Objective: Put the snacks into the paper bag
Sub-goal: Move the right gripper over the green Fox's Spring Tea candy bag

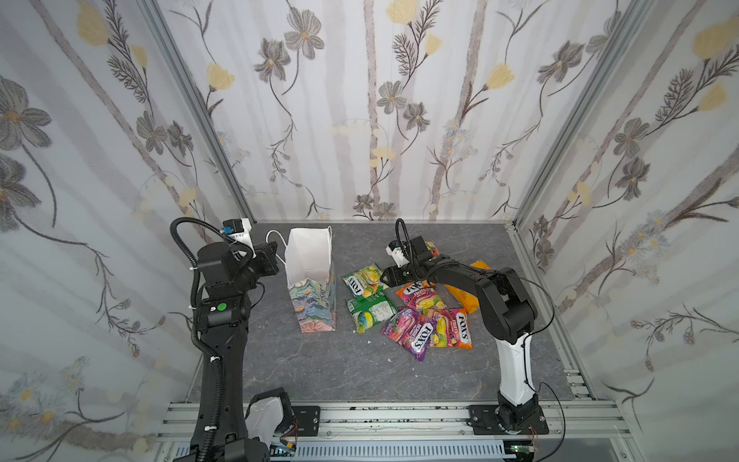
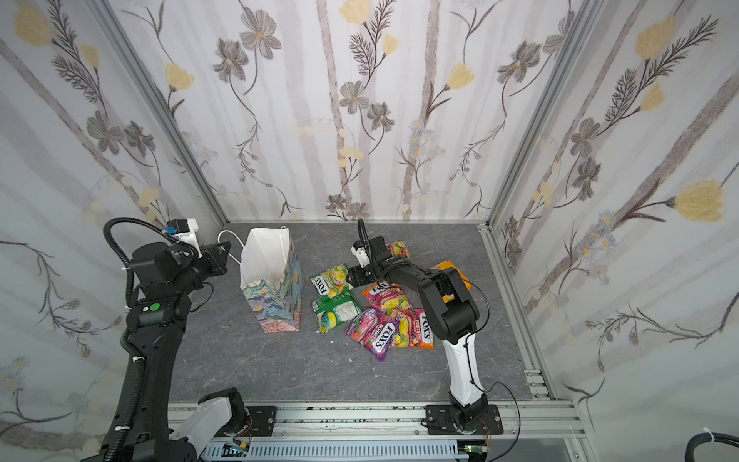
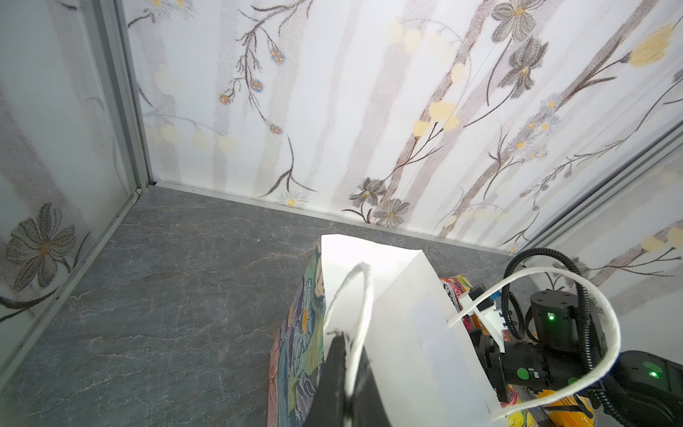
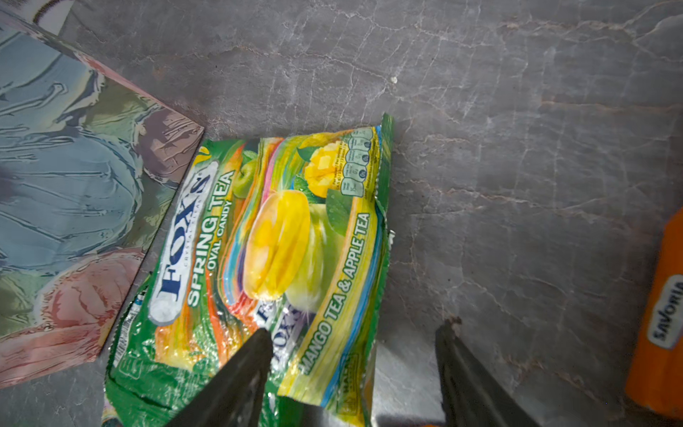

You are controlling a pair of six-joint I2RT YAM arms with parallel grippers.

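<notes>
Upright paper bag (image 1: 312, 304), handle pinched in closed left gripper (image 3: 338, 344); right gripper (image 4: 356, 327) spread wide astride edge of green pouch (image 4: 281, 236); snacks (image 1: 416, 316) heaped just beside bag, bare table (image 1: 360, 372) in front.

Floral walls, stone floor: a grey, marble-veined stone tabletop (image 1: 320, 372) spreads beneath me, boxed on three sides by white wallpaper panels printed with grey and yellow flowers (image 1: 360, 120). A silver aluminium corner post (image 1: 191, 100) rises at the left end of the back panel, and a matching right-hand post (image 1: 579, 108) at the other end. A ribbed silver aluminium rail (image 1: 400, 418) runs along the table's near edge. Small white crumbs (image 1: 370, 342) lie on bare stone near the middle.
</notes>
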